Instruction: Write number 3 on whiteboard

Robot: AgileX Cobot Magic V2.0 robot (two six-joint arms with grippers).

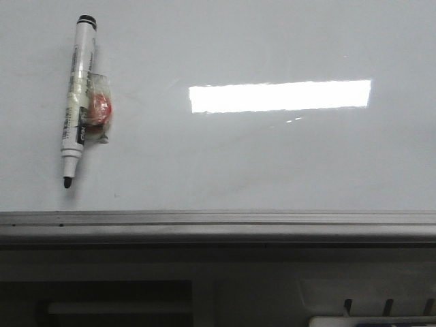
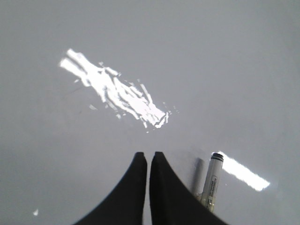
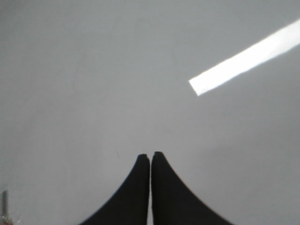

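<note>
The whiteboard (image 1: 272,163) fills the front view, pale and glossy, with a grey metal rim along its near edge. No drawn number 3 shows on it. A white marker (image 1: 79,95) with a black cap end and an uncapped dark tip lies at the board's left, a red taped lump (image 1: 99,109) fixed to its side. Neither gripper shows in the front view. My left gripper (image 2: 149,155) is shut and empty above the board, the marker (image 2: 212,180) just beside its fingers. My right gripper (image 3: 151,156) is shut and empty over bare board.
A bright white rectangular glare (image 1: 279,95) lies across the board's middle; it also shows in the right wrist view (image 3: 243,58). A dark grey ledge (image 1: 218,235) runs below the board's near rim, with dark machine parts under it.
</note>
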